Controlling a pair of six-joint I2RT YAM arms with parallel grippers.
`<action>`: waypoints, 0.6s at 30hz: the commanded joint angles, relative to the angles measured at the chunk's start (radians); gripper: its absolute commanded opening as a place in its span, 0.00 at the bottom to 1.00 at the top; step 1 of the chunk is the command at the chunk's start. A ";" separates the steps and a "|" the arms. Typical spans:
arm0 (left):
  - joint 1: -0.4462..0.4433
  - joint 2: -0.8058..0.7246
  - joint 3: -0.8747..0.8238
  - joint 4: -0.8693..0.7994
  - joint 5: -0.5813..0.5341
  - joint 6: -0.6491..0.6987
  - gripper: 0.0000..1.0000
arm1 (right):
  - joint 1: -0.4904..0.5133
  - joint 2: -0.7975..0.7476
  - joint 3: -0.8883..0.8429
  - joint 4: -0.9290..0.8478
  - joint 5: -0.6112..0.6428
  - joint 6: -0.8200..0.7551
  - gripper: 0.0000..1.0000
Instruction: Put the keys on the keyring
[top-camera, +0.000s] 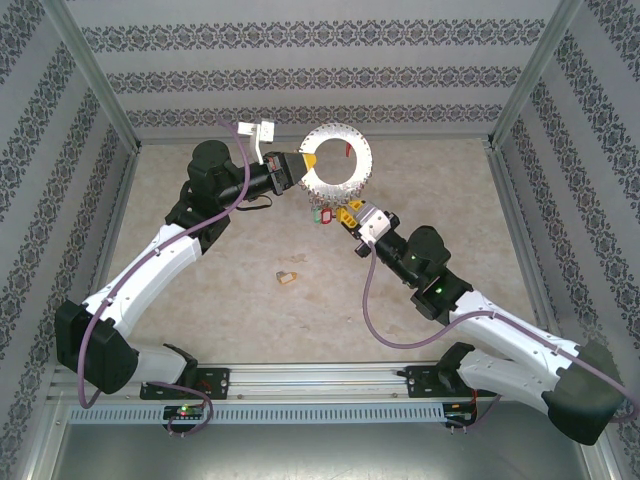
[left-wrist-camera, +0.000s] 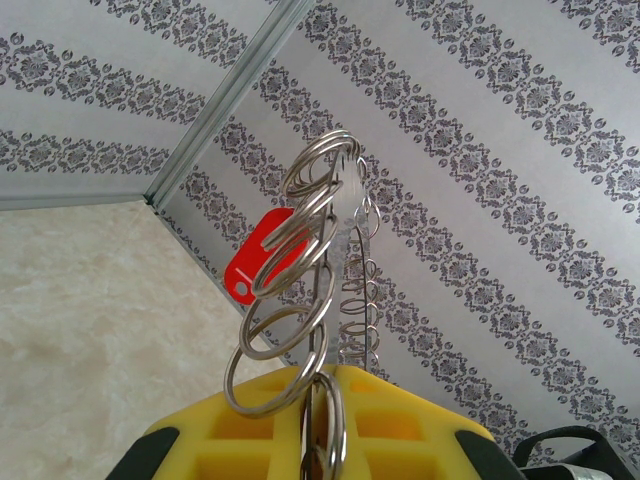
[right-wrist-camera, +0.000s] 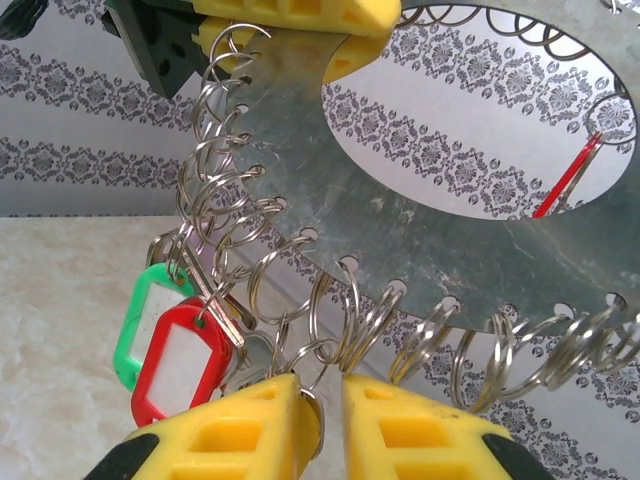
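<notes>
The keyring (top-camera: 341, 181) is a flat silver hoop fringed with split rings, held upright above the table. My left gripper (top-camera: 303, 160) is shut on its left rim. In the left wrist view the hoop (left-wrist-camera: 336, 225) stands edge-on between the yellow fingers, and the left gripper (left-wrist-camera: 325, 400) clamps it; a red tag (left-wrist-camera: 262, 252) hangs near its top. My right gripper (right-wrist-camera: 322, 385) sits under the hoop's lower rim (right-wrist-camera: 400, 230), jaws narrowly apart with a small metal key head (right-wrist-camera: 314, 420) between them. Keys with a red tag (right-wrist-camera: 180, 360) and a green tag (right-wrist-camera: 148, 318) hang from the rings. A tan key (top-camera: 288, 277) lies on the table.
Patterned walls enclose the beige table (top-camera: 200, 290) on three sides. A white bracket (top-camera: 258, 130) sits on the left arm's wrist. A metal rail (top-camera: 320, 385) runs along the near edge. The right gripper (top-camera: 351, 213) is just below the hoop.
</notes>
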 joint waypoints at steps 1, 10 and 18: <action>-0.012 -0.028 0.040 0.054 0.009 0.003 0.00 | -0.001 -0.016 0.027 0.051 0.019 -0.001 0.20; -0.013 -0.024 0.043 0.058 0.011 0.002 0.00 | 0.002 -0.023 0.026 0.044 0.014 0.001 0.21; -0.012 -0.016 0.072 -0.004 -0.006 0.014 0.00 | 0.014 -0.026 -0.011 0.055 0.012 0.033 0.20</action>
